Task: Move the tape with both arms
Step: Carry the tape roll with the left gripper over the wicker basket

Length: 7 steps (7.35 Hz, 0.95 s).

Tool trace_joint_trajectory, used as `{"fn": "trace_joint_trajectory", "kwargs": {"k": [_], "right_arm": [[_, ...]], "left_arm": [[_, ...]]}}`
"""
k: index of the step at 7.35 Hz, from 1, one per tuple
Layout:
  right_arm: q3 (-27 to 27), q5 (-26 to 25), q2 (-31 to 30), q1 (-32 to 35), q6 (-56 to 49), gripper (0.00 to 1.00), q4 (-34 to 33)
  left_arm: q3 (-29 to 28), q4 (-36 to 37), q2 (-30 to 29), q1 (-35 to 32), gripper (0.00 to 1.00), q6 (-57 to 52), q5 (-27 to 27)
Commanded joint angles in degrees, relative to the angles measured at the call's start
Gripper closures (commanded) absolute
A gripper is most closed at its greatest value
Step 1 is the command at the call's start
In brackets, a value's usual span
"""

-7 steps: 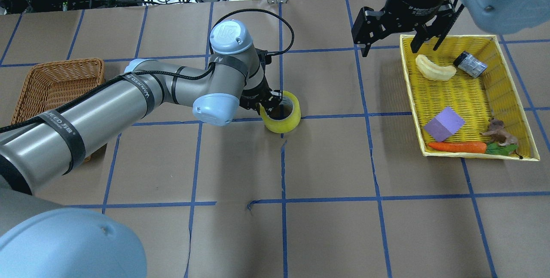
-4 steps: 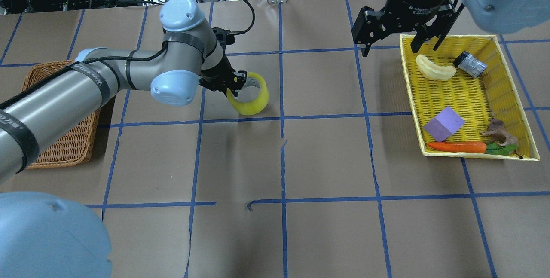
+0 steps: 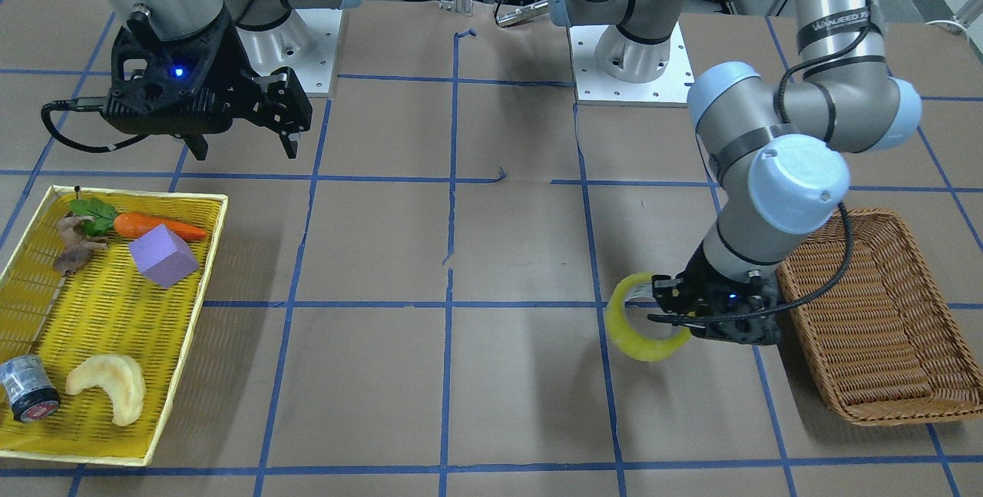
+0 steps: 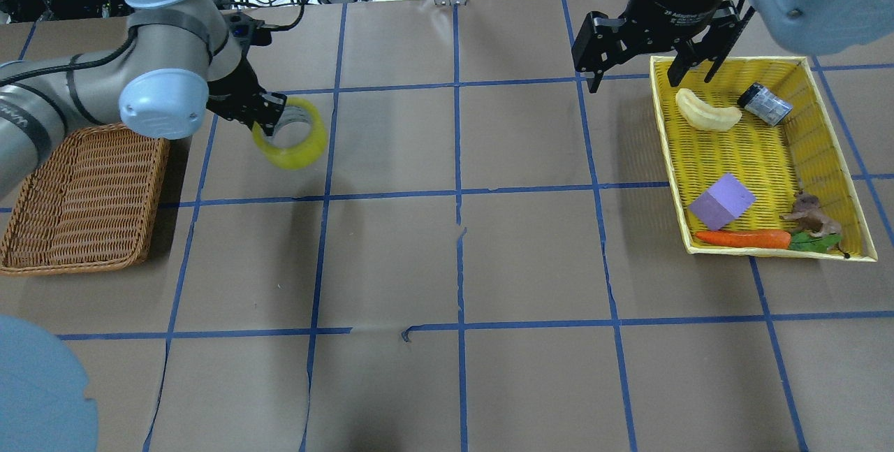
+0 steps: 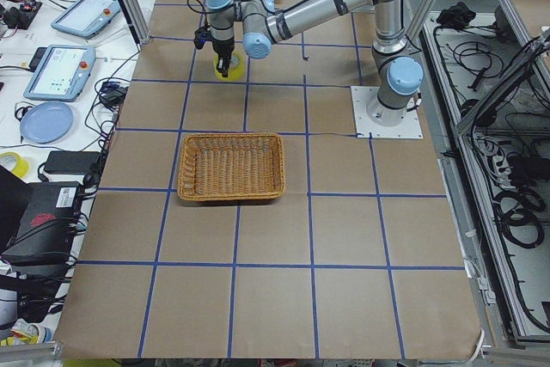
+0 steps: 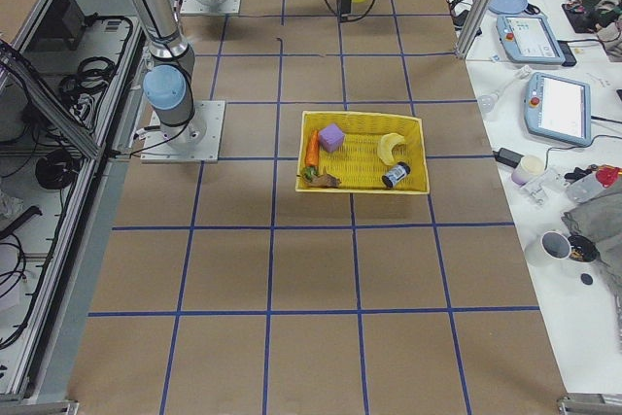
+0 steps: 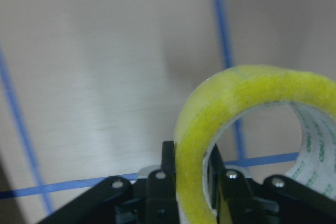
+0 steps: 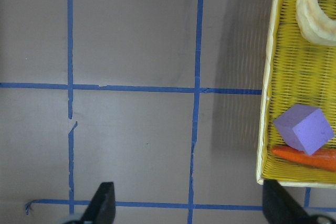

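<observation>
The yellow tape roll [image 4: 297, 144] hangs in the air in my left gripper [image 4: 265, 120], whose fingers are shut on its wall, just right of the wicker basket. It also shows in the front view [image 3: 641, 328], held by the left gripper [image 3: 676, 313], and at the lower right of the left wrist view [image 7: 247, 124]. My right gripper [image 4: 649, 64] is open and empty, high over the table beside the yellow tray's far left corner; in the front view the right gripper [image 3: 242, 140] hovers above the tray.
A wicker basket [image 4: 77, 200] stands at the left. A yellow tray [image 4: 761, 158] at the right holds a purple cube [image 4: 721, 201], a carrot [image 4: 742, 238], a banana [image 4: 707, 111], a grey cylinder [image 4: 765, 104] and a small brown figure [image 4: 810, 214]. Cables and devices lie beyond the far edge.
My left arm has swung left and slightly away with the tape held, from the table's middle to beside the wicker basket. The right arm has not moved.
</observation>
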<state>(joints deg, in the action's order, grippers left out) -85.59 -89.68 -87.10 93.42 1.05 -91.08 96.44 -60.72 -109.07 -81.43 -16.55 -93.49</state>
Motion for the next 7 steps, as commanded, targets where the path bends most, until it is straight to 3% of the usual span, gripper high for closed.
{"fn": "trace_joint_trajectory", "kwargs": {"k": [1, 4, 7], "right_arm": [[0.08, 0.12, 0.0, 0.09, 0.0, 0.0, 0.03], [-0.01, 0.3, 0.0, 0.09, 0.0, 0.0, 0.03], [-0.01, 0.38, 0.0, 0.09, 0.0, 0.0, 0.03]], "left_arm": [[0.07, -2.64, 3.41, 10.36, 1.0, -10.38, -4.15], [0.51, -1.86, 3.78, 27.86, 1.0, -30.08, -3.63], [0.77, 2.35, 1.33, 29.84, 1.0, -32.76, -3.46]]}}
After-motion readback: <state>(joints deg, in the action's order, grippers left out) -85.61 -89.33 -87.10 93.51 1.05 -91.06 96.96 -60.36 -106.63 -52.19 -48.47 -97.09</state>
